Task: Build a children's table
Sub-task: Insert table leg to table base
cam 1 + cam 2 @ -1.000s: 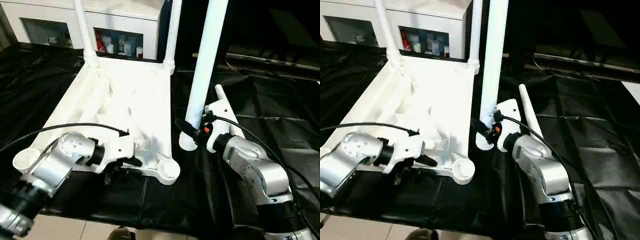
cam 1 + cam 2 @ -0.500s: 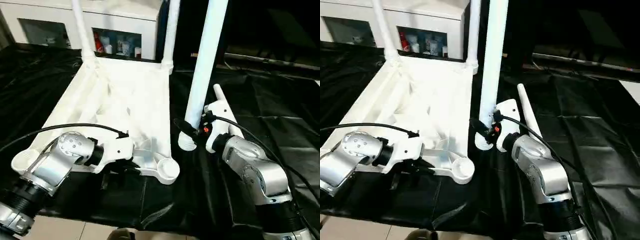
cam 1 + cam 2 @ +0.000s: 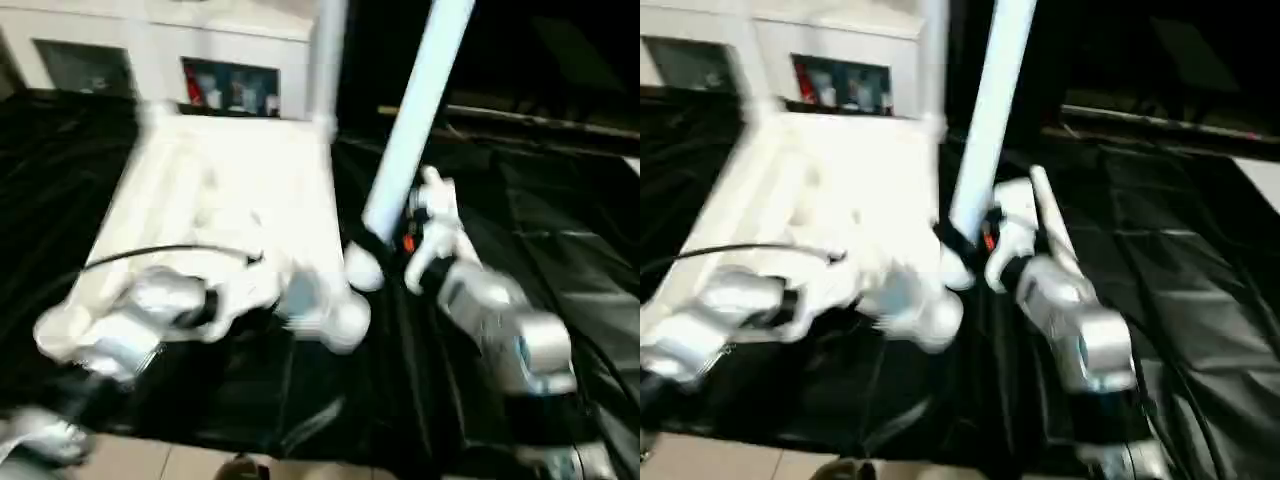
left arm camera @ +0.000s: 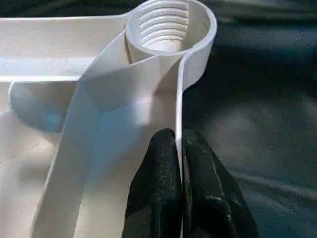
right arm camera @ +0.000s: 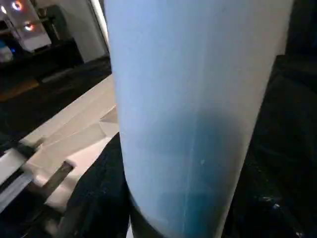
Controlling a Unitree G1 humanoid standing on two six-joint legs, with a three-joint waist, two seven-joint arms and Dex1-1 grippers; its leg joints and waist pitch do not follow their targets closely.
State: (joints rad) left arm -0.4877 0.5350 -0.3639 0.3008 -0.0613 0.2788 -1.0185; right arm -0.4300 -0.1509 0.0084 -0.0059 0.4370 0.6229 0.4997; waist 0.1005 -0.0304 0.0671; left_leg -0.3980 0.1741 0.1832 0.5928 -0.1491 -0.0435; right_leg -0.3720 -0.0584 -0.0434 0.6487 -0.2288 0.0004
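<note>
a black crinkled sheet [image 3: 560,250] covers the whole work surface, and behind it stands a white glass-door cabinet [image 3: 230,60] with small coloured items on its shelf. on the sheet lies the white plastic table top [image 3: 220,200], underside up, its ribs and walls showing, reaching from the near edge of the sheet back toward the cabinet. at its far right corner a white leg [image 3: 328,60] stands upright in its socket; the far left corner is smeared and hard to read.

just beside the top's right edge, a second long white tapered leg [image 3: 415,120] leans slightly, its lower threaded end [image 3: 362,268] close to the near right corner socket [image 3: 345,320] but apart from it. the right gripper [image 3: 970,240] is clasped around this leg low down, the tube filling the space between its fingers in the right wrist view [image 5: 198,114]. a further white leg [image 3: 1050,225] lies on the sheet behind the right forearm, partly hidden by it.

the left gripper [image 4: 179,148] is clenched on the thin upright side wall of the table top, one black finger [image 4: 158,168] on each face of the wall, just short of the threaded socket [image 4: 166,25]. a black cable [image 3: 160,253] arcs over the left forearm and crosses the near part of the top.
</note>
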